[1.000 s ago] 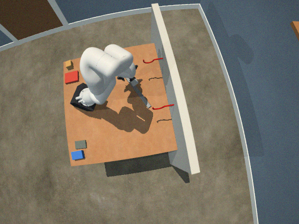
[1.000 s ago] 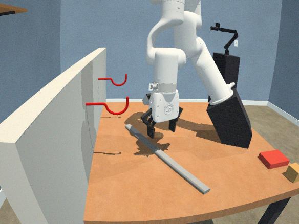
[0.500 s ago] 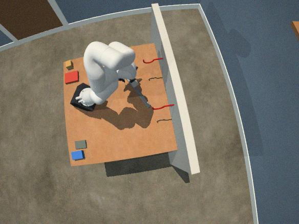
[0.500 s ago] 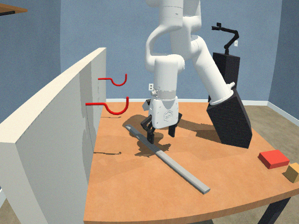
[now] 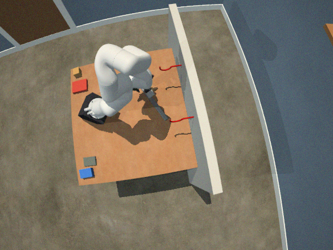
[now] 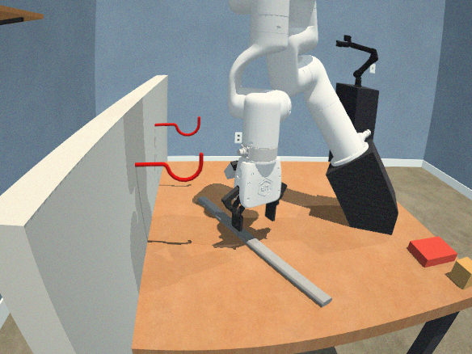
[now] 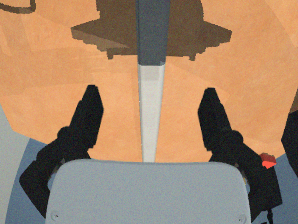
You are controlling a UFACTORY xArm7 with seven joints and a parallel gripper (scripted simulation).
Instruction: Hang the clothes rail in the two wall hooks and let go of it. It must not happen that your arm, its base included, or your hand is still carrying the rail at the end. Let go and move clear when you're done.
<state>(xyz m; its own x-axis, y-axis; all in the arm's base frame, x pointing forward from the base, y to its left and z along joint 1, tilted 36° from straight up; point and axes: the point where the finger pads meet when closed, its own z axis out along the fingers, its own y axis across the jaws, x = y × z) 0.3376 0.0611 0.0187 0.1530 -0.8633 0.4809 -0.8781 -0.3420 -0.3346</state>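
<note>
The clothes rail is a long grey bar lying flat on the wooden table, running diagonally; it also shows in the overhead view and in the wrist view. My gripper is open and low over the rail, with one black finger on each side of it; in the wrist view the rail runs midway between the fingers. Nothing is held. Two red wall hooks stick out from the white wall, the near hook and the far hook, both empty.
The white wall stands along the table's left edge. A red block and a tan block lie at the right. A grey tile and a blue block sit at a far corner. The black arm base stands behind.
</note>
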